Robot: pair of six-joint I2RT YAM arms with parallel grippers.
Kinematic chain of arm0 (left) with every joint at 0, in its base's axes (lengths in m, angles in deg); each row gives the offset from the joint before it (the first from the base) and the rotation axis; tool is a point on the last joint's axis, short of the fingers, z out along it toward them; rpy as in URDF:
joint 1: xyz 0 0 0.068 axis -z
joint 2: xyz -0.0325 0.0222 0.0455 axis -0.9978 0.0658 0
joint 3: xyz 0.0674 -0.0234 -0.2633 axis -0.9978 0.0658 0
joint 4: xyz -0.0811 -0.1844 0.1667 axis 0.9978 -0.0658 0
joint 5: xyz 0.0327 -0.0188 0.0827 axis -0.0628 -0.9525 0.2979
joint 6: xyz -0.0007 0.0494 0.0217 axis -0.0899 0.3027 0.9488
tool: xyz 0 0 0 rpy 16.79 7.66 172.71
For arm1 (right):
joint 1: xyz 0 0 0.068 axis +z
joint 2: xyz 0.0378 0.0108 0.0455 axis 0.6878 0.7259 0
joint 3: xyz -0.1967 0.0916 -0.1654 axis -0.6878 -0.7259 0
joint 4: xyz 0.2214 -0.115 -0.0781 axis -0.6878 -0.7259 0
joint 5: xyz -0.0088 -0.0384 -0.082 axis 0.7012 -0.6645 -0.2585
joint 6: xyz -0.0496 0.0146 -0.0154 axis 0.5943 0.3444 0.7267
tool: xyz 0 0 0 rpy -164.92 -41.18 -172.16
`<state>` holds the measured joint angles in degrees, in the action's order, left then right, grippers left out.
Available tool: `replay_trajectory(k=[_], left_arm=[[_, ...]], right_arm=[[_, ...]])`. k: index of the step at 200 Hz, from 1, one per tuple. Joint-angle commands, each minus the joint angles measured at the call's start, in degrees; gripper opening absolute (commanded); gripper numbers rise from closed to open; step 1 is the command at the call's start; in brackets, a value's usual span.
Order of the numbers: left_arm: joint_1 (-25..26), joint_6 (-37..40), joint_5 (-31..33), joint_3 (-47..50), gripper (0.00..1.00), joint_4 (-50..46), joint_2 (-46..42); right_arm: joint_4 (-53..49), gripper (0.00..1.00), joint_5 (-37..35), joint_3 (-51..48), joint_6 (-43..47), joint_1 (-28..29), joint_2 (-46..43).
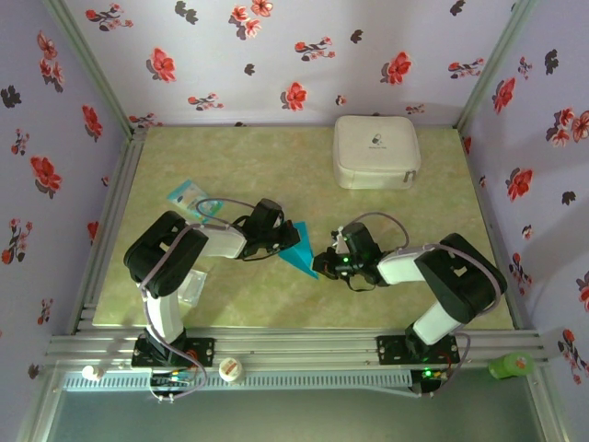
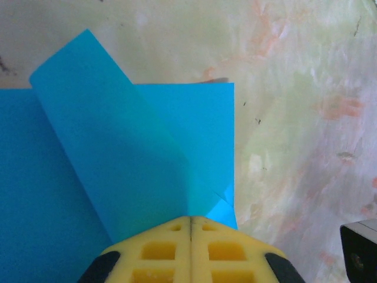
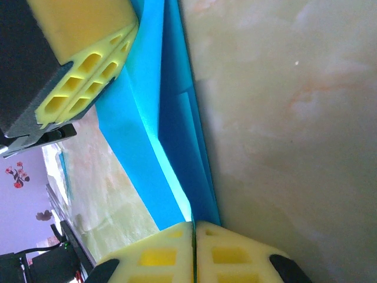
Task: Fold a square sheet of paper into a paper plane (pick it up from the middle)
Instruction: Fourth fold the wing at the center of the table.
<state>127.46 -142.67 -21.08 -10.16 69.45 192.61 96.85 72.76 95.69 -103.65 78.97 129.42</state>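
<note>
While it is pinched, paper [image 1: 297,250], tip near-right

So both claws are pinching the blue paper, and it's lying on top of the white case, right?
Not on the case. The left gripper and right gripper do pinch the paper, but it's down on the table between the arms, well apart from the case at the back right, as the top view shows.
</note>
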Motion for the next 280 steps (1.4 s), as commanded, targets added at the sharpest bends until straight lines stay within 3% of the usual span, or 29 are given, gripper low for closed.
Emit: replay_trajectory(k=[1, 77, 172, 280], left_arm=[[-0.45, 0.63, 0.29, 0.45, 0.0, -2.21, 1.38], [-0.45, 0.54, 0.2, 0.57, 0.0, -1.86, 1.39], [-0.41, -0.09, 0.28, 0.78, 0.0, -1.33, 1.33], [-0.42, -0.29, 0.37, 0.89, 0.0, -1.24, 1.45]], right_arm=[[-5.73, 0.1, 0.34, -0.41, 1.75, -0.26, 0.23], [-12.41, 0.11, -0.52, 1.99, 3.03, -0.26, -4.47], [-13.56, 0.09, 1.67, 0.65, 3.74, -0.26, -1.0], [-18.83, 0.1, 0.78, 0.58, 5.2, -0.61, -4.68]])
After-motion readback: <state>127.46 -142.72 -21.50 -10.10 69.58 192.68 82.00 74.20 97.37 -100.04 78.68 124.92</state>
